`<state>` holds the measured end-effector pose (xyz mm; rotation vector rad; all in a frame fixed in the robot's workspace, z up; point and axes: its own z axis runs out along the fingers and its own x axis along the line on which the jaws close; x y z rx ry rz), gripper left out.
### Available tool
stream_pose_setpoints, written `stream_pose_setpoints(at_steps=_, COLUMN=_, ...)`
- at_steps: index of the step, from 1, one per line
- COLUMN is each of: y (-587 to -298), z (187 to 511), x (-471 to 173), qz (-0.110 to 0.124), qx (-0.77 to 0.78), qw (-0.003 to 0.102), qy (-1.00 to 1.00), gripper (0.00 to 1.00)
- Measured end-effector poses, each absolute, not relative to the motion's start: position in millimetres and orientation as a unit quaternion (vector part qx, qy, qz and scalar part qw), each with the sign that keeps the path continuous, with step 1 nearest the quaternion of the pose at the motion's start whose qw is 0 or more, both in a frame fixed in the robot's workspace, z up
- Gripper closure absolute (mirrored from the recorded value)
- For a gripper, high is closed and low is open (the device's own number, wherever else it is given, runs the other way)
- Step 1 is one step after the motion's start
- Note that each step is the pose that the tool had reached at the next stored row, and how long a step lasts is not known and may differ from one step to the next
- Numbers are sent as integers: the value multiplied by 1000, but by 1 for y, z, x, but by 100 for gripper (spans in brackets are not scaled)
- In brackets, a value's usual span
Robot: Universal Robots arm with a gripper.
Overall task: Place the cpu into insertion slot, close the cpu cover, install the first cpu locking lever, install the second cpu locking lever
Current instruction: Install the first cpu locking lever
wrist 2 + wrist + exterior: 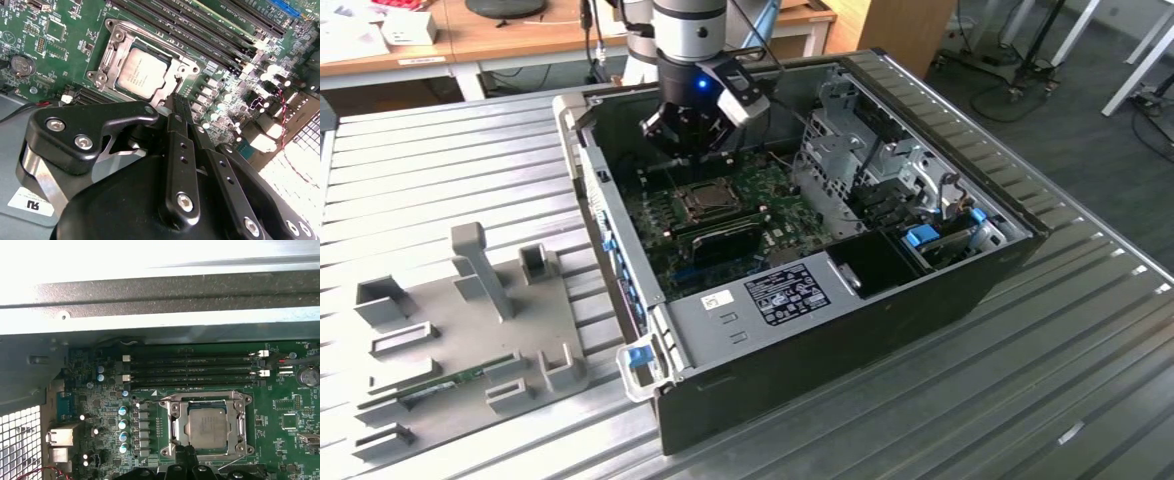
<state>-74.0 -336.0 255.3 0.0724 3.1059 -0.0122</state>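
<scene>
A: Where are we seeing the cpu [206, 427]?
B: We're seeing it sitting in the insertion slot [205, 406], with the cpu cover [176, 427] lying over it. The tool [178, 101] is hovering at the cover's edge, jaws pressed together, gripping nothing.

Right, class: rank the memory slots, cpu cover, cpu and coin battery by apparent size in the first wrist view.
1. memory slots
2. cpu cover
3. cpu
4. coin battery
All lie on one board, so nearness hardly matters.

A wooden desk [520, 40] stands behind the ribbed metal table [440, 150], with dark grey floor [1067, 120] alongside.
</scene>
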Motion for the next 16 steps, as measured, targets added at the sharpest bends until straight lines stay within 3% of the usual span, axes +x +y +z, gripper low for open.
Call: stream_pose_setpoints(at_steps=16, y=-336, z=255, x=-103, qz=-4, qx=23, qw=26, qy=999, gripper=90)
